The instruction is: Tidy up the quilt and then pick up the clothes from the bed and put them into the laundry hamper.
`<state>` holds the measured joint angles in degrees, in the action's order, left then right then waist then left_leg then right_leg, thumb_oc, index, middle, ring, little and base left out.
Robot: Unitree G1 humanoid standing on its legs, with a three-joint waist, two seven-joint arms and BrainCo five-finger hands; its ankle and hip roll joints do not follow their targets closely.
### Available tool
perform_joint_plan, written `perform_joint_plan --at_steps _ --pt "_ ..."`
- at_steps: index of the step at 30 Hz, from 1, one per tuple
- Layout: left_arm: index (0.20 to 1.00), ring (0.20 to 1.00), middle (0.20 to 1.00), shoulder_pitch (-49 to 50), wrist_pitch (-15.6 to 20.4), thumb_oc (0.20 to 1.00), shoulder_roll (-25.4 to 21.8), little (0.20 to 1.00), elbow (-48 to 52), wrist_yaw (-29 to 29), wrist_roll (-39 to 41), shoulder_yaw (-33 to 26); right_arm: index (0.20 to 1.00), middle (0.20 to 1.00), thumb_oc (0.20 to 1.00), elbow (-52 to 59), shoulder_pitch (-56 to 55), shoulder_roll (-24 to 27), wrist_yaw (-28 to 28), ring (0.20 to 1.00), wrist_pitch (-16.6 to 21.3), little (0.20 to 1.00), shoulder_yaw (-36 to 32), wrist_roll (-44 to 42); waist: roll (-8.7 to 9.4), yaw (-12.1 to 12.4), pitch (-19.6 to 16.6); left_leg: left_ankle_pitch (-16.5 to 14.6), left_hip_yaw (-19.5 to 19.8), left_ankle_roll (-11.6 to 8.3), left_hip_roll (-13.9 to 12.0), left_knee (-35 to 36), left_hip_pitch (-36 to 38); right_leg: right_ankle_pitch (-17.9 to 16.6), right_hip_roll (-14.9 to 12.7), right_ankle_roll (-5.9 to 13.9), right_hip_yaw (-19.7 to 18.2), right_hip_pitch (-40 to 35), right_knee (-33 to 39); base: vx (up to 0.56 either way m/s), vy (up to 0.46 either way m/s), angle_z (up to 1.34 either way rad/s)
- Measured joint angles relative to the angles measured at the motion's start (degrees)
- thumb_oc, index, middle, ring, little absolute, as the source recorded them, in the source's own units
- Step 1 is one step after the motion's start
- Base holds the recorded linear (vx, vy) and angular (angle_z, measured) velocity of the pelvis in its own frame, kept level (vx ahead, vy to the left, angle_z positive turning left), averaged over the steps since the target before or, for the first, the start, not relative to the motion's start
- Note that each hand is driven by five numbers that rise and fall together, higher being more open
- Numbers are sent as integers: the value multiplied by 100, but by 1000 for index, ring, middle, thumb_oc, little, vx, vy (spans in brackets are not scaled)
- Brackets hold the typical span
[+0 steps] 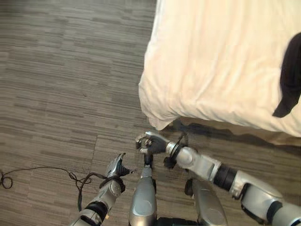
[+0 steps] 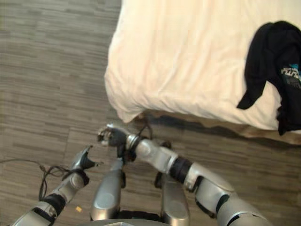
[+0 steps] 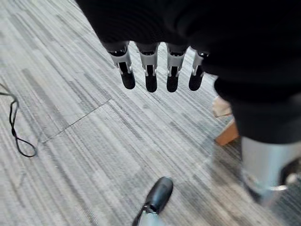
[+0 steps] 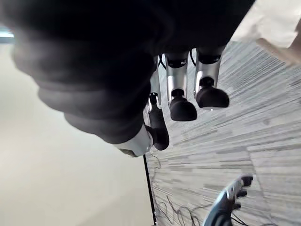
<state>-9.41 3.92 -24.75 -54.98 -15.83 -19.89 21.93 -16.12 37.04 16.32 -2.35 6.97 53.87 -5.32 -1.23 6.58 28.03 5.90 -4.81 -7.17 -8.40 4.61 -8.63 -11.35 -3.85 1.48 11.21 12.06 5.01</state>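
**Standing off the bed corner, both hands empty**

Hanging low over the floor [image 1: 56, 94], both hands are short of the bed [image 1: 282, 137], and neither has hold of anything. The right hand [image 1: 149, 142] hovers just below the drooping corner of the quilt [image 1: 221, 61], fingers loosely curled in its wrist view with only carpet past them. The left hand [image 1: 116, 165] sits lower and out to that hand's left, fingers straight and slack, thumb apart, nothing between them.

The quilt, up and ahead of the right hand, lies fairly flat across the bed, with soft creases and one corner sagging over the edge nearest the hand. Dark clothes [image 2: 277, 61] lie on it far off beyond the right hand, well away toward the robot's right, one sleeve trailing toward the quilt's near edge.

My guess is that the tidying step is the one in hand, or only just starting: the right hand is placed for that hanging corner, not for the clothes. The next move would call for raising the hand to the corner, pinching the fabric and drawing it square. After that the body would need to shift right before the clothes come within reach.

As for containers, I can't pick out a hamper anywhere near either hand, so I can't say what is in it.
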Motion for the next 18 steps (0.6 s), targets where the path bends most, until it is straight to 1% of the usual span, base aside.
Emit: perform_joint_plan --at_steps 1,3,4,6,7,9,10,11,13,14,15,16,18 --pt "1000 1000 1000 264 -69 1000 -171 1000 -113 -11 11 -101 200 200 200 297 -3 311 -87 200 53 200 -636 -48 -13 -24 -156 19 -109 14 62 -1 -97 7 -50 15 -93 165 -2 -103 4 -15" --pt "1000 1000 1000 443 -61 1000 -238 1000 -103 -15 63 -96 200 200 200 586 35 560 -325 200 191 200 -1431 -132 -28 -73 -221 40 -140 43 102 0 -302 -3 -107 29 -200 405 -3 -86 0 -27" --pt "1000 1000 1000 568 -66 1000 -204 1000 -92 -23 125 -66 200 200 200 720 76 602 -659 200 281 200 -2008 -137 -33 -148 -218 118 -253 105 143 -2 -451 -44 -162 84 -242 600 -5 -89 5 -29" --pt "1000 1000 1000 614 -58 1000 -49 1000 -99 -20 145 49 200 200 200 713 104 716 -1068 200 303 200 -2484 -122 -58 -300 -204 164 -286 151 218 -1 -598 -114 -232 181 -289 774 -4 -146 24 -16" --pt "1000 1000 1000 602 -15 1000 46 1000 -83 -23 160 83 200 200 200 627 70 915 -1246 200 385 200 -2587 70 -59 -369 -194 164 -359 151 225 -43 -691 -125 -236 198 -371 888 -4 -114 36 -10" --pt "1000 1000 1000 603 47 1000 104 1000 63 -31 160 100 200 200 200 591 -31 1114 -1420 200 392 200 -2759 218 -56 -348 -171 129 -411 176 230 -164 -872 -124 -245 198 -422 1049 -5 -42 15 -18" --pt "1000 1000 1000 596 75 1000 192 1000 94 -30 158 102 200 200 200 557 -242 1190 -1615 200 408 200 -3148 302 -101 -350 -104 114 -469 187 241 -250 -1048 -124 -248 198 -512 1201 -5 -50 15 -27" --pt "1000 1000 1000 618 68 1000 253 1000 82 -24 156 108 200 200 200 394 -425 1218 -1802 200 389 200 -3373 300 -129 -444 83 101 -550 189 268 -294 -1023 -172 -254 237 -563 1209 -7 -56 53 -23" --pt "1000 1000 1000 632 63 1000 344 1000 75 -18 140 91 200 200 200 244 -955 1299 -1896 200 467 200 -3776 299 -258 -515 234 -16 -565 208 273 -592 -1081 -174 -269 229 -619 1148 -9 -46 70 -13" --pt "1000 1000 1000 669 54 1000 423 1000 43 -34 130 13 200 200 200 -79 -1270 1221 -1955 200 437 200 -4006 248 -300 -491 261 -216 -550 195 266 -945 -1168 -206 -279 186 -693 1128 -57 -22 50 -26" --pt "1000 1000 1000 701 47 1000 444 1000 7 -51 138 -14 200 200 200 -341 -1527 1164 -2034 200 394 200 -4059 171 -328 -511 275 -369 -497 141 257 -1158 -1169 -211 -267 178 -755 1141 -156 -17 79 -36" --pt "1000 1000 1000 696 49 1000 467 1000 8 -69 154 -116 200 200 200 -595 -1748 1071 -2046 200 414 200 -4261 46 -355 -502 292 -469 -243 79 262 -1374 -1184 -206 -267 162 -834 1090 -216 11 155 -29" --pt "1000 1000 1000 676 53 1000 489 1000 3 -248 188 -243 200 200 200 -812 -2292 975 -2118 200 381 200 -4334 -69 -349 -598 303 -515 136 28 262 -1575 -1183 -198 -382 153 -885 966 -194 124 367 -2"
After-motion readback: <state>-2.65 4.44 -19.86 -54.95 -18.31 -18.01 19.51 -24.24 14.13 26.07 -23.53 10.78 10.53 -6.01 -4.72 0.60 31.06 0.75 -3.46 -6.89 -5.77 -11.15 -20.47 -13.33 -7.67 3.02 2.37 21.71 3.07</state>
